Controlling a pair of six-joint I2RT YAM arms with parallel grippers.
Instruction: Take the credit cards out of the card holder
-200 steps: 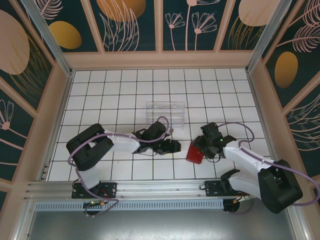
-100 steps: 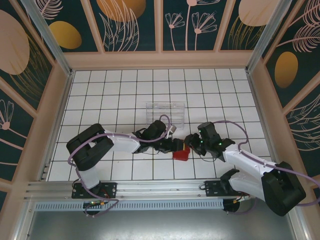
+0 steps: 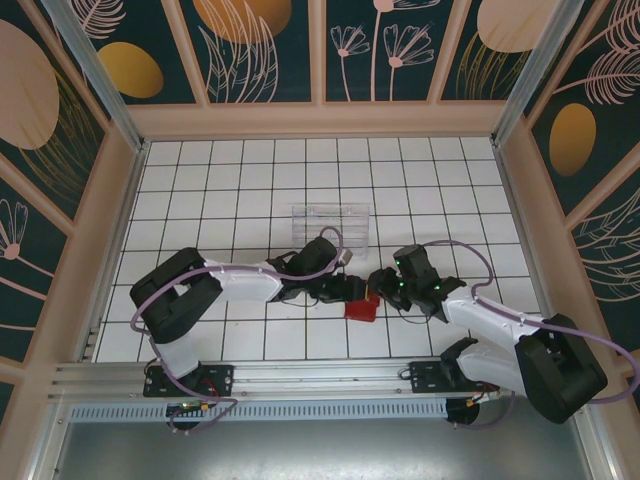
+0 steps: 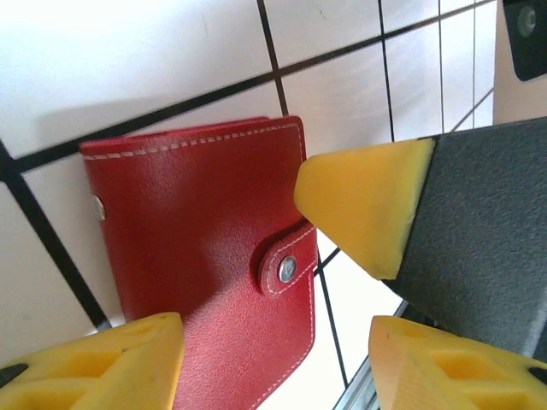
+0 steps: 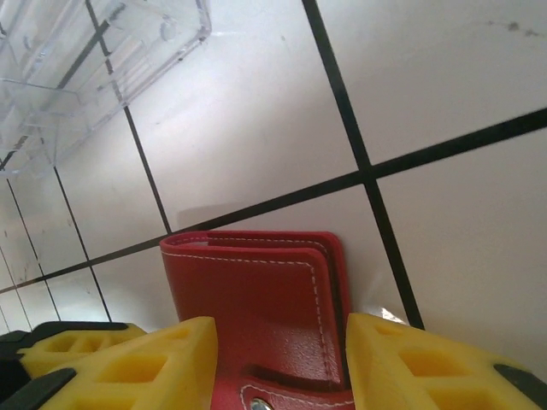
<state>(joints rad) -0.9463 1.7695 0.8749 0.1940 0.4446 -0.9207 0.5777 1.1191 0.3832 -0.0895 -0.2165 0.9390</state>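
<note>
The card holder (image 3: 361, 308) is a red folded wallet, closed by its snap tab (image 4: 286, 267), on the white tiles between the two arms. My right gripper (image 3: 386, 290) is part open over it, the yellow fingers (image 5: 402, 363) not gripping it. My left gripper (image 3: 348, 290) stands open just left of it, its pads straddling the holder's (image 4: 197, 248) lower corner without gripping. One right-gripper finger (image 4: 367, 205) shows at the holder's edge in the left wrist view. The credit cards are hidden inside the closed holder.
A clear ridged plastic tray (image 3: 330, 228) lies on the tiles just behind the grippers, also at the upper left of the right wrist view (image 5: 77, 68). Wooden walls (image 3: 320, 120) enclose the tiled floor; a metal rail (image 3: 320, 375) runs along the near edge.
My right gripper closed partway, and the card holder shifted about one tile left, up to the left gripper. The left arm barely shifted.
</note>
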